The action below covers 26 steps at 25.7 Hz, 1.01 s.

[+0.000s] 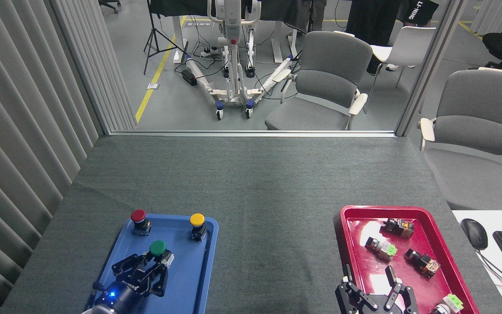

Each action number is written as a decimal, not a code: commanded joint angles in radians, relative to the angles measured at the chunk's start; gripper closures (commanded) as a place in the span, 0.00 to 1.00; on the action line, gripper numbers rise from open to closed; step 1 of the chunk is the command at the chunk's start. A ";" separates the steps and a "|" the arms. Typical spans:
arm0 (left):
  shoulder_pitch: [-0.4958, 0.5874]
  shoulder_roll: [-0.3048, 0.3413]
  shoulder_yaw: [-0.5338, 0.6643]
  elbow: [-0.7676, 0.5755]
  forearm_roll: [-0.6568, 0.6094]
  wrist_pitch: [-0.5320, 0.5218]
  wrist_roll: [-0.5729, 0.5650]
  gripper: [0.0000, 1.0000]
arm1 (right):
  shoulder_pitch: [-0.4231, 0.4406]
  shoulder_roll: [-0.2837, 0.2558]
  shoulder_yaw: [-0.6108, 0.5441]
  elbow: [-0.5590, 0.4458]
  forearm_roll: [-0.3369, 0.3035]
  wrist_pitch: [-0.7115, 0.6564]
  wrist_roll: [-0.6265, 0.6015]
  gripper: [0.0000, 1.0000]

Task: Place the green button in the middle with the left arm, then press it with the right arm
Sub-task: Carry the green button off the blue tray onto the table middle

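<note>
The surface wears matt, felt-like grey cloth; the red tray looks glossy plastic, the blue tray duller plastic.

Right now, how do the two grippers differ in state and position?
The left gripper has its fingers closed around the green button over the blue tray; the right gripper has its fingers spread, holding nothing, over the red tray. The left reaches further up the table; the right sits at the view's bottom edge. Both are black and two-fingered.

green button, upright, in left claw
</note>
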 commanded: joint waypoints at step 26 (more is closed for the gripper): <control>-0.240 -0.274 -0.534 0.335 -0.051 0.153 0.035 0.90 | -0.005 0.007 -0.003 0.002 0.000 -0.001 0.014 0.00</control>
